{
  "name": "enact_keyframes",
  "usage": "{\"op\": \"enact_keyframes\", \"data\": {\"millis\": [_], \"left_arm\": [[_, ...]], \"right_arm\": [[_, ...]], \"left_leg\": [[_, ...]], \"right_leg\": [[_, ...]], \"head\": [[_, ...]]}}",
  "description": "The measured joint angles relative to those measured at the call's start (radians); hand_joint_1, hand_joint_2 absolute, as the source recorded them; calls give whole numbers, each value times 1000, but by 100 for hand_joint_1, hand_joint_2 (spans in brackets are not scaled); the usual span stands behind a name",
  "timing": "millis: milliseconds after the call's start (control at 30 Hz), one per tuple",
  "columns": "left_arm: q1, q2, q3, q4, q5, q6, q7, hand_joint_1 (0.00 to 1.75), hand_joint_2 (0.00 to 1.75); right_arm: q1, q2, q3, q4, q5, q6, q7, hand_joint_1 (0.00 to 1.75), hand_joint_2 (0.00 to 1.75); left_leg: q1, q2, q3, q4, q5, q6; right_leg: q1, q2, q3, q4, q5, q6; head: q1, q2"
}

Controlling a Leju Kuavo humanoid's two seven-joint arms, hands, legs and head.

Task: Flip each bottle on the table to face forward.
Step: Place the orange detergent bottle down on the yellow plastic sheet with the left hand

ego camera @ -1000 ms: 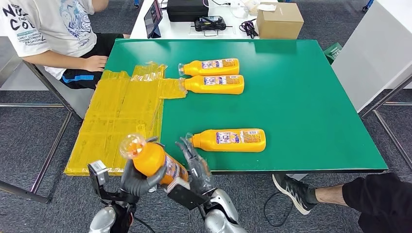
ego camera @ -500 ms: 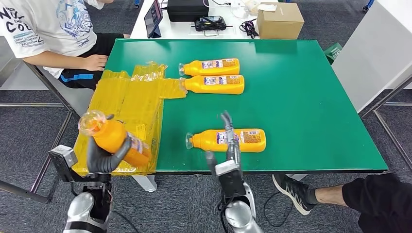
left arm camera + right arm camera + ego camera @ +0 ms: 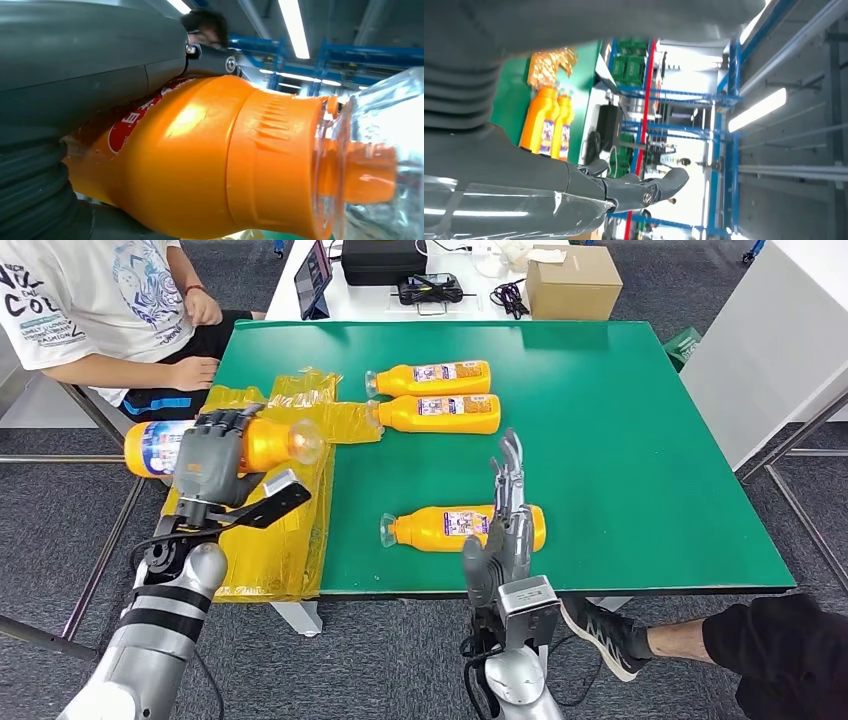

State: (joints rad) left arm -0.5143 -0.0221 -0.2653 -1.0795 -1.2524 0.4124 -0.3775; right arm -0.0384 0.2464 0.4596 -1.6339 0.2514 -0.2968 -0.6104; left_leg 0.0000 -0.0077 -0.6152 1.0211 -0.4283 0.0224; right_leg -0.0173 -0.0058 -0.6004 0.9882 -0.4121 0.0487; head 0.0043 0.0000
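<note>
The left robot hand (image 3: 212,462) is gripping one orange bottle (image 3: 205,444) sideways above the yellow sheet (image 3: 262,470) at nine o'clock of the green counter (image 3: 620,440), while the right robot hand (image 3: 503,530), holding nothing with fingers straight, is hovering over the near bottle (image 3: 455,528); I judge the held bottle is being turned and next needs laying down label-forward.

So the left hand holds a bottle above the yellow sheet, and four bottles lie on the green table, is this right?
Not quite: three bottles lie on the green table, not four, as the head view shows. The left hand does hold a bottle above the yellow sheet.
</note>
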Motion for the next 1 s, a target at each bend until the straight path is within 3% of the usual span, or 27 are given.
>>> {"op": "enact_keyframes", "data": {"millis": [233,533,1000], "left_arm": [[-52,31,-47,102,-29,-22,2,175,175],[-154,97,-174,302,3,-291,-120,175,175],[-196,132,-232,413,21,-317,-130,175,175]], "right_arm": [[-5,-1,9,0,0,11,3,0,175],[-19,-3,31,46,2,73,5,0,175],[-28,-3,44,87,3,74,5,0,175]], "left_leg": [[0,0,-2,0,0,0],[0,0,-2,0,0,0],[0,0,-3,0,0,0]], "right_leg": [[0,0,-2,0,0,0],[0,0,-1,0,0,0],[0,0,-2,0,0,0]], "head": [[0,0],[0,0],[0,0]]}}
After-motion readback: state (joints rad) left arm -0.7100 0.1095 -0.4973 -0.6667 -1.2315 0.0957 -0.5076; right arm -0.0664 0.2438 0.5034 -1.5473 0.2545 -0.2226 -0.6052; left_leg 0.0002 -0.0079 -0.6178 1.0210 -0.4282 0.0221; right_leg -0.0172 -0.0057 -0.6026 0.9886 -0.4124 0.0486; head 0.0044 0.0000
